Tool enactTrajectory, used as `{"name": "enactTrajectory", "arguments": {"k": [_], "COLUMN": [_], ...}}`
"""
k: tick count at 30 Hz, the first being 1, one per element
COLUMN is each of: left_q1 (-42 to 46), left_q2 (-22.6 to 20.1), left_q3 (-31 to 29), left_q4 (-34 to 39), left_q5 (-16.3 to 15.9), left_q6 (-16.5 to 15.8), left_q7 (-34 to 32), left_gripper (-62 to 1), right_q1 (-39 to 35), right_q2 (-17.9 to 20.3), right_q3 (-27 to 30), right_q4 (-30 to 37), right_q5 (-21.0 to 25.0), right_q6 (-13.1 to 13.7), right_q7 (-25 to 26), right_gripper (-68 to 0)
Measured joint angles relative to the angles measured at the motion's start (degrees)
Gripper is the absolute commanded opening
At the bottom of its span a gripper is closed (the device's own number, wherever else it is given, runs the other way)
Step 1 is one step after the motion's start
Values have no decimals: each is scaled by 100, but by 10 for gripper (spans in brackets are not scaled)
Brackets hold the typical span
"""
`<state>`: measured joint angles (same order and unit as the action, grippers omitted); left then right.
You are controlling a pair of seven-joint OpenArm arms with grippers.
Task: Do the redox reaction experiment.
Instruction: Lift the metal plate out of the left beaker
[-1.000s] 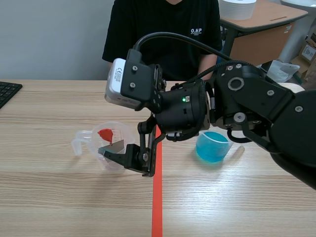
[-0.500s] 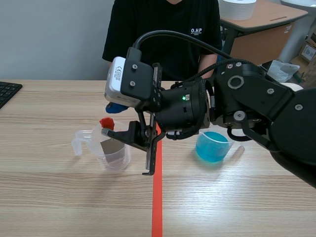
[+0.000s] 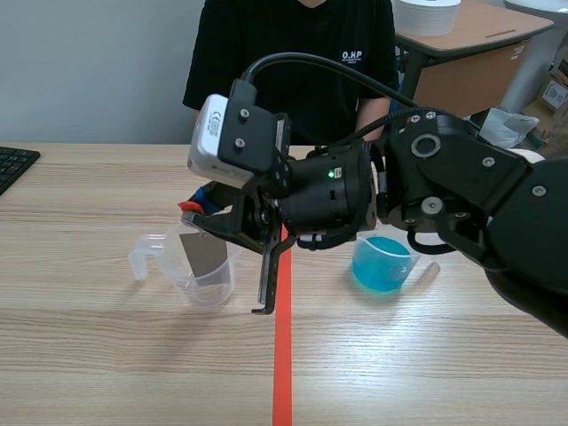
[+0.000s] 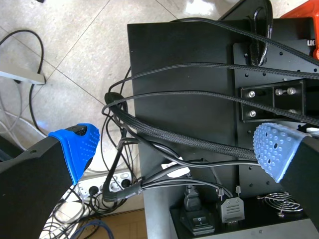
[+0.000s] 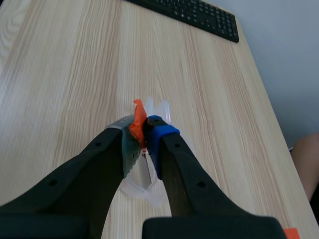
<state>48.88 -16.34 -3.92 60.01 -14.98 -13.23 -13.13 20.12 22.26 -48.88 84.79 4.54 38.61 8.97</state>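
One metal strip hangs long-axis down below right gripper, pinched at its top, lower part inside clear cup; blue-liquid cup sits back toward wrist.

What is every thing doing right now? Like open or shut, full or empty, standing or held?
right gripper: shut on the red end of the metal strip.
metal strip: hanging, lower end inside the clear cup.
clear cup: upright, no coloured liquid seen.
cup of blue liquid: upright, partly full.
left gripper: open, empty.
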Motion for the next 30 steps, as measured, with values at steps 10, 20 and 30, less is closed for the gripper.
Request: {"name": "enactTrajectory", "arguments": {"k": [10,20,30], "left_q1": [0,-2,0], "left_q2": [-2,-2,-2], "left_q3": [0,0,0], "left_q4": [0,0,0], "left_q5": [0,2,0], "left_q6": [-4,-105,-138], "left_q7": [24,22,105], "left_gripper": [-468,-564,-564], "right_q1": [203,221,221], "right_q2": [0,2,0], "right_q3": [0,341,960], "right_q4": [2,455,1130], "right_q5": [890,1567,2503], "right_q6": [2,20,46], "right_q7": [-385,-1115,-2210], "right_gripper": [-662,-662,-662]}}
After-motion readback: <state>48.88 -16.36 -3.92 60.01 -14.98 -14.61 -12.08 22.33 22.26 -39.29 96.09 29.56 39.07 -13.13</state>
